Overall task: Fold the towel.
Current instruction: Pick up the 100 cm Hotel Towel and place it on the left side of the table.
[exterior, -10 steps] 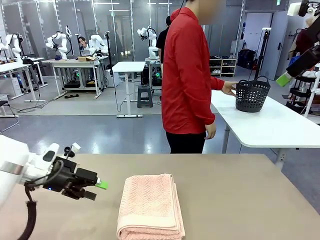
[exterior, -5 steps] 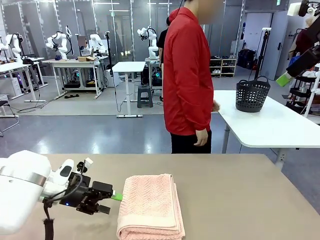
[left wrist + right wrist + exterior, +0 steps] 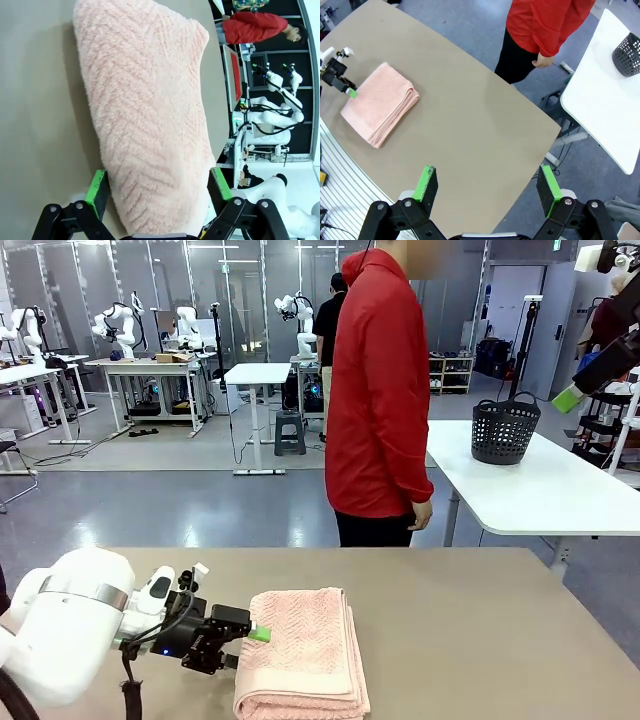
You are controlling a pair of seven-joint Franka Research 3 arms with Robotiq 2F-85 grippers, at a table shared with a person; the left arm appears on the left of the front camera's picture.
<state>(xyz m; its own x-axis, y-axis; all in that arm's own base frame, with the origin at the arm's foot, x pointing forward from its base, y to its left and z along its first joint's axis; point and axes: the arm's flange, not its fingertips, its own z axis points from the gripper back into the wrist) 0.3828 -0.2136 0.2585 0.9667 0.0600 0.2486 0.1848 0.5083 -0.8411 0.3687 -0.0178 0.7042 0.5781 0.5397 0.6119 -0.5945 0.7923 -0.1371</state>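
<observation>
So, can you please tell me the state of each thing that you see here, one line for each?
towel: folded in layers, lying flat on the tan table.
left gripper: open, low at the towel's edge, one finger on each side of it, not closed on it.
right gripper: open, holding nothing, high above the table.
black basket: upright on the white table.
person: standing between the two tables, hands down.

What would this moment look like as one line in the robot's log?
towel: folded, on table | left gripper: jaws open, straddling towel's edge | right gripper: open, high above table
</observation>
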